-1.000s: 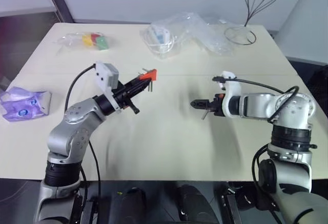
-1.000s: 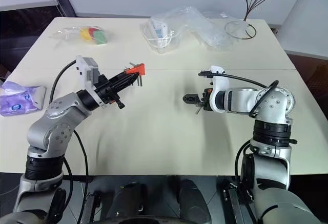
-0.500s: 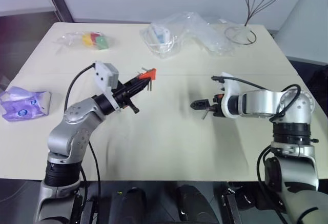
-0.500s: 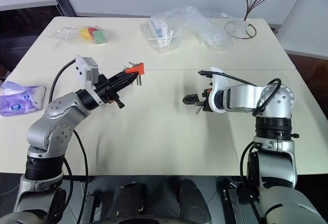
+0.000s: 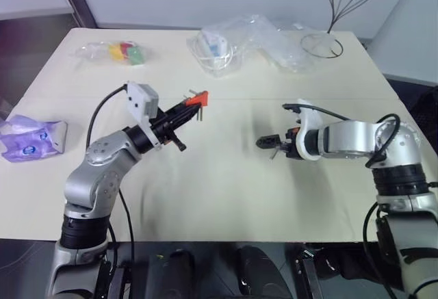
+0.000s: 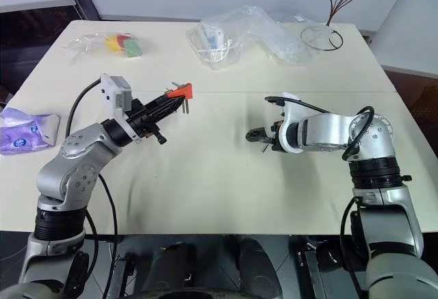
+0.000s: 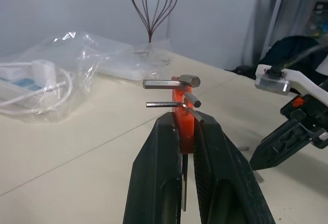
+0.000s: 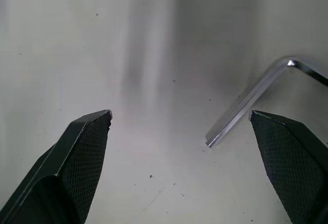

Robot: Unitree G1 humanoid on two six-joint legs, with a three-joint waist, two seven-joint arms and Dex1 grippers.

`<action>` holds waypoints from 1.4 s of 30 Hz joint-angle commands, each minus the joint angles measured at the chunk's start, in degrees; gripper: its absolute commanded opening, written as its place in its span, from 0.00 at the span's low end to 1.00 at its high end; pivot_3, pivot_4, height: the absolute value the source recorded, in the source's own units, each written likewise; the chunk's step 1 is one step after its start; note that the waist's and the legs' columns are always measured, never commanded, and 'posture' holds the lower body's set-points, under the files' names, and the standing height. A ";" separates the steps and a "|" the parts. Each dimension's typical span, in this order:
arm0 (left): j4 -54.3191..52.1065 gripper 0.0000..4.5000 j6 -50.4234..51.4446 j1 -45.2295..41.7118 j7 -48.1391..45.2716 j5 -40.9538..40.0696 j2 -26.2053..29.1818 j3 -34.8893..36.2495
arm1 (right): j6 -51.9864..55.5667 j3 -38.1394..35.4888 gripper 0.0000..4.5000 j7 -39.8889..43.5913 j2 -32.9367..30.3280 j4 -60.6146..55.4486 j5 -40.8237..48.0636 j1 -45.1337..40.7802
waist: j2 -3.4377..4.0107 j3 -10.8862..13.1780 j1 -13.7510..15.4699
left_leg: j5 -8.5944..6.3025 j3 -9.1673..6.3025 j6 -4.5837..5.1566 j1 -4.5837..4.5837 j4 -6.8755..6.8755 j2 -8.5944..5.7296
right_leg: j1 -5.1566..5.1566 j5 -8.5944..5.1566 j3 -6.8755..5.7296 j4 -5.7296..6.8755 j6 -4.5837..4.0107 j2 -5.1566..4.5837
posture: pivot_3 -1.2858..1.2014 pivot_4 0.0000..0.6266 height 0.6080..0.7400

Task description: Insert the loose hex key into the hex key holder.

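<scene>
Left claw point(image 7: 187, 131) clamped on the orange holder point(image 7: 183, 124), raised off the desk point(image 5: 226, 183) with prongs clear for loading. Right claw point(image 8: 179, 126) spread wide, empty, tilted down over the loose key point(image 8: 246, 101) lying flat between its tips, ready for pickup.
</scene>
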 commanded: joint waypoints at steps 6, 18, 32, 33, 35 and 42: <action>-1.76 0.00 -1.28 -0.55 0.44 0.40 -0.17 0.32 | -1.00 2.05 1.00 3.30 -0.61 1.81 -2.77 -1.78 | 0.00 0.00 0.01 | 0.00 0.00 0.00 -0.02 0.00 0.00 | -0.03 0.00 0.00 0.00 0.00 0.00 | 0.52 0.24 1.00; -2.62 0.00 -1.58 0.11 1.65 0.71 -0.48 0.19 | 3.44 2.11 1.00 16.32 3.01 6.27 -23.78 -6.45 | -0.01 -0.01 0.03 | 0.00 0.01 0.00 -0.01 0.02 0.00 | -0.02 0.00 0.00 0.00 0.00 0.00 | 0.52 0.24 1.00; -3.05 0.00 -1.73 0.51 2.62 1.05 -0.71 0.04 | 8.83 0.40 0.26 32.35 7.81 6.29 -47.60 -7.21 | -0.13 -0.11 -0.20 | 0.00 0.00 0.00 0.12 0.05 0.01 | 0.09 0.01 0.00 0.02 0.00 0.01 | 0.52 0.24 1.00; -2.99 0.00 -1.73 0.43 2.62 1.07 -0.71 0.04 | 9.27 0.96 0.12 33.74 8.04 5.73 -49.21 -7.18 | -0.13 -0.11 -0.25 | 0.00 0.01 0.00 0.13 0.04 0.02 | 0.09 0.01 0.00 0.03 0.00 0.03 | 0.52 0.24 1.00; -2.87 0.00 -1.74 0.24 2.59 1.13 -0.73 0.05 | 9.92 1.86 0.01 36.23 8.64 4.67 -52.30 -6.92 | -0.13 -0.13 -0.29 | 0.00 0.01 0.00 0.15 0.03 0.02 | 0.08 0.02 0.00 0.04 -0.01 0.03 | 0.52 0.24 1.00; -2.29 0.00 -1.78 -0.50 2.24 1.28 -0.62 0.15 | 5.15 5.15 0.01 46.19 9.46 -3.22 -63.28 -4.64 | -0.15 -0.14 -0.27 | 0.00 0.00 0.00 0.17 0.02 0.02 | 0.09 0.02 -0.01 0.04 -0.01 0.04 | 0.52 0.24 1.00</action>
